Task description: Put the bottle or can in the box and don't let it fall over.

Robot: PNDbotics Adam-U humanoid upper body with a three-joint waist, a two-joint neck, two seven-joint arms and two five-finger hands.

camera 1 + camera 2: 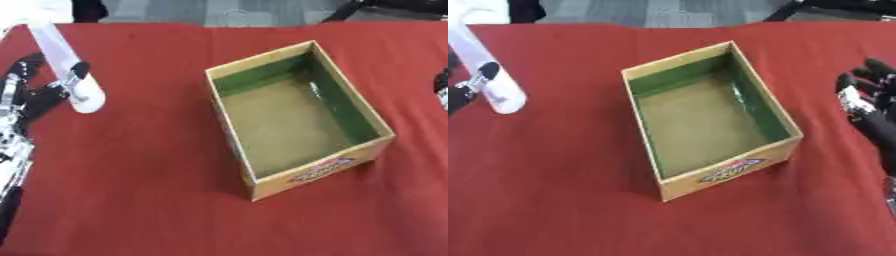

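A pale, translucent bottle [59,52] is upright at the table's left, its wide end [86,100] low over the red cloth. My left hand [31,97] comes in from the left edge, and its fingers [76,71] are open around the bottle's lower half. Right of the bottle lies an open cardboard box [317,172] with green inner walls and nothing inside, turned askew. At the right edge my right hand [868,97] rests open, fingers up, a short way from the box's right wall.
The red cloth [131,190] covers the whole table. Its far edge [262,24] runs along the top of the view, with grey floor and dark shapes beyond. Bare cloth lies between the bottle and the box.
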